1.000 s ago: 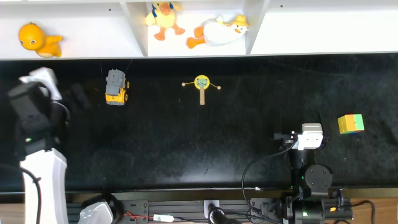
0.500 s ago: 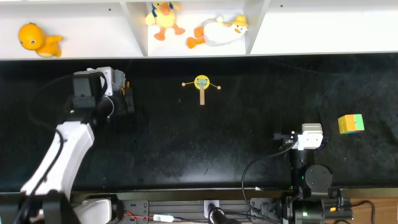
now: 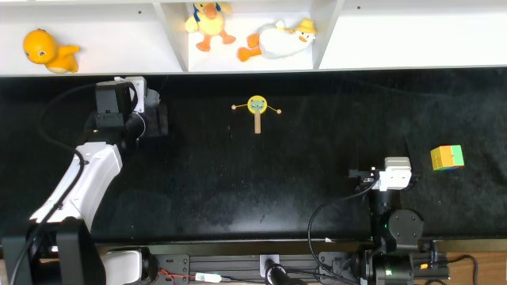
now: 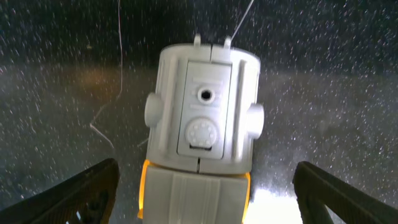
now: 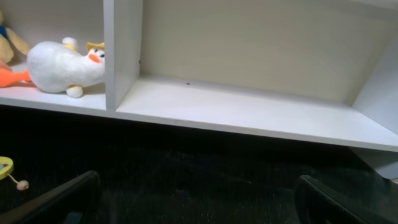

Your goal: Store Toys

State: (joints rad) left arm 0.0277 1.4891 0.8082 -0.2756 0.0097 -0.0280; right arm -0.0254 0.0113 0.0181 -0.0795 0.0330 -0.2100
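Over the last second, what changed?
The left gripper swung from the table's left edge across to the toy truck and now sits over it, fingers open, nothing gripped yet. The right gripper, rattle, cube and shelved plush toys stayed put.

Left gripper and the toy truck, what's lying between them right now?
Nothing. The left wrist view shows the toy truck sitting straight between the open fingers of the left gripper, with just bare black tabletop in the gaps on either side.
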